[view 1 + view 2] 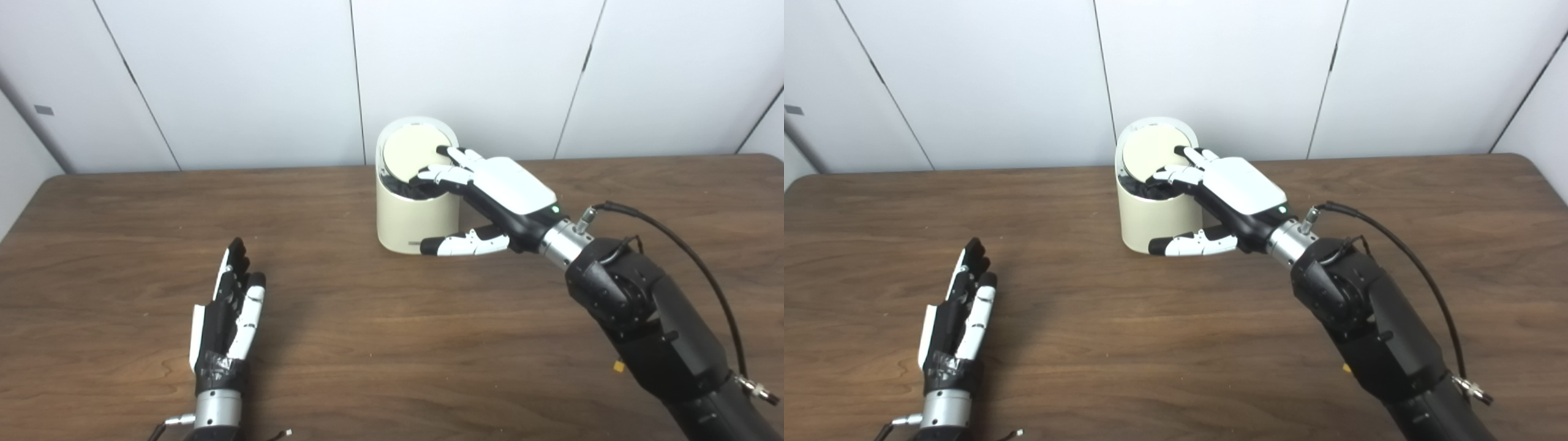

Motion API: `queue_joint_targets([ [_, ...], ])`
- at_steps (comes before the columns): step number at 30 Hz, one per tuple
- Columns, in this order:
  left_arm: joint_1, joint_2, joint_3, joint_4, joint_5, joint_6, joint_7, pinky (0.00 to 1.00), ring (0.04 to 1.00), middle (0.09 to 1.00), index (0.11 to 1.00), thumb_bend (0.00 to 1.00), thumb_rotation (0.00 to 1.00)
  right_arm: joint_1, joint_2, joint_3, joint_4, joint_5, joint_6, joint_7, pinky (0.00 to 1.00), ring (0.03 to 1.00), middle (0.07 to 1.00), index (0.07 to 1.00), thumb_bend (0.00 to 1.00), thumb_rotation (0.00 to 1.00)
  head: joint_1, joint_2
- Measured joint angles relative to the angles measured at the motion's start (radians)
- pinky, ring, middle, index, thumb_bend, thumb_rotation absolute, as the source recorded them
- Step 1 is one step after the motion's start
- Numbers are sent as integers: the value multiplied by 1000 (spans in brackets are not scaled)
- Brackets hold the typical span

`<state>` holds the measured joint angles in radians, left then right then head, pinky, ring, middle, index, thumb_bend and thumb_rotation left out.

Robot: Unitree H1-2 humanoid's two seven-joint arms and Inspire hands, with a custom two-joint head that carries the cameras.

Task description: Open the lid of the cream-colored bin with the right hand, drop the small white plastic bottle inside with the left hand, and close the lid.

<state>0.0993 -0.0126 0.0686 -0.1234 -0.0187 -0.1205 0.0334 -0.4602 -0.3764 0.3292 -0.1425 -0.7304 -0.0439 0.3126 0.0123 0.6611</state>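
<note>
The cream-colored bin (409, 223) stands at the back middle of the wooden table (367, 343). Its round lid (409, 149) is tilted, and a dark gap shows along its near edge. My right hand (505, 187) reaches over the bin from the right, fingers resting on the lid's near right edge. Its thumb stretches out low along the bin's front, and it grips nothing. My left hand (228, 306) hovers at the lower left, turned on its edge with fingers straight and apart, holding nothing. No small white bottle is visible in either view.
White wall panels (245, 73) rise right behind the table's far edge, close to the bin. A black cable (704, 269) loops along my right forearm. Bare brown wood lies between my two hands.
</note>
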Motion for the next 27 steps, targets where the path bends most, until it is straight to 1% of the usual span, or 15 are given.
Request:
queue_joint_targets([
  [5, 0, 0, -1, 0, 1, 0, 1, 1000, 1000, 1000, 1000, 425, 640, 6, 2, -2, 0, 1, -1, 0, 1000, 1000, 883, 855, 582, 990, 2, 6],
  [10, 1, 0, -4, -3, 5, 0, 2, 1000, 1000, 1000, 1000, 424, 617, 6, 3, -4, 5, 3, -2, -1, 1000, 1000, 871, 867, 581, 996, 5, 8],
  [18, 1, -2, -6, -3, 11, 0, 6, 1000, 1000, 1000, 1000, 403, 556, 6, 4, -7, 15, 32, -1, -4, 1000, 1000, 869, 913, 583, 969, 8, 9],
  [24, 1, -4, -7, -3, 13, -1, 9, 1000, 1000, 1000, 1000, 383, 538, 4, 4, -11, 16, 53, 3, 5, 1000, 1000, 863, 913, 596, 961, 11, 8],
  [27, 1, -5, -7, -3, 14, -1, 10, 1000, 1000, 1000, 1000, 399, 548, 4, 4, -11, 16, 61, 4, 7, 1000, 1000, 872, 915, 594, 954, 11, 8],
])
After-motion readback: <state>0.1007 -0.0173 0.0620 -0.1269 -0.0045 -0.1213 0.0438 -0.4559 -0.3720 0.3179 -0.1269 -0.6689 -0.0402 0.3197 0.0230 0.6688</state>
